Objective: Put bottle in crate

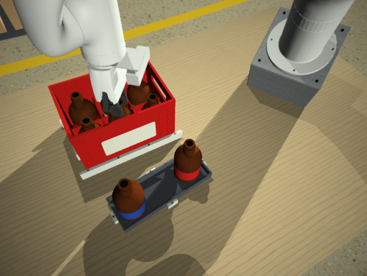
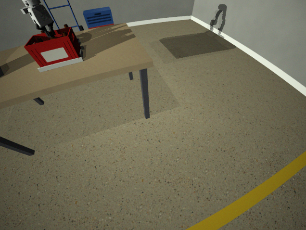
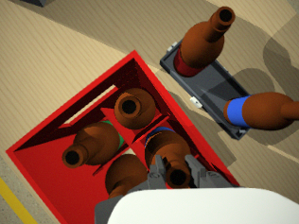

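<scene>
The red crate (image 1: 116, 120) stands on the table with several brown bottles in its slots. My gripper (image 1: 113, 108) reaches down into the crate's front middle slot and is shut on the neck of a brown bottle (image 3: 177, 176), which stands upright low in that slot. The wrist view shows the crate (image 3: 114, 146) from above, the fingers at either side of the bottle's mouth, and a blue band on the held bottle. The grey tray (image 1: 160, 193) in front of the crate holds a red-banded bottle (image 1: 187, 161) and a blue-banded bottle (image 1: 128, 198), both upright.
The arm's grey base block (image 1: 296, 59) stands at the table's back right. The crate (image 2: 53, 49) sits near the table's far end in the exterior view. A blue cabinet (image 2: 98, 17) and a hand truck stand beyond the table.
</scene>
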`<state>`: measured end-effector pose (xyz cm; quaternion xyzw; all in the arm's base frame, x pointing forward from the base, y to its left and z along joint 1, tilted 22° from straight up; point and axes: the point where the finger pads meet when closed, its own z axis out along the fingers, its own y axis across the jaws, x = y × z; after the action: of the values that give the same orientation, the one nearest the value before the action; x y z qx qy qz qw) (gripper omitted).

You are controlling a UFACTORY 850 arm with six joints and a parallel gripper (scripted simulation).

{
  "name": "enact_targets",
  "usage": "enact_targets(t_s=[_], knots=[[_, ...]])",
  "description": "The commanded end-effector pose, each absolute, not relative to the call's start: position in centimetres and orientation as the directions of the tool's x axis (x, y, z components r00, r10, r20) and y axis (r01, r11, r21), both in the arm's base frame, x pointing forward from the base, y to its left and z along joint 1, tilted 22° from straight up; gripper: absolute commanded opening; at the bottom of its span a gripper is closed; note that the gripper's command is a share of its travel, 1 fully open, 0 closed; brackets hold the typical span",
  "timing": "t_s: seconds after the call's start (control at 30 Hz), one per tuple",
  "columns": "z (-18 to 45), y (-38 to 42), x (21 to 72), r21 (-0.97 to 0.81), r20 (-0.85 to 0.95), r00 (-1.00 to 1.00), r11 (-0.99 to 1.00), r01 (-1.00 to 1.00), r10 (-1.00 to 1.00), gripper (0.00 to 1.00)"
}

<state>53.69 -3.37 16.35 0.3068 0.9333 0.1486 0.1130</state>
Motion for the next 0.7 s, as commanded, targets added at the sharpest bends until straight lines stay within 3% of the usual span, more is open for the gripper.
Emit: enact_targets(t_s=[0.0,0.67], knots=[[16.43,-3.39,53.76,0.347,-0.121,-0.786,0.768,0.539,0.606,0.00],[16.09,-3.31,53.87,0.347,-0.121,-0.786,0.768,0.539,0.606,0.00]])
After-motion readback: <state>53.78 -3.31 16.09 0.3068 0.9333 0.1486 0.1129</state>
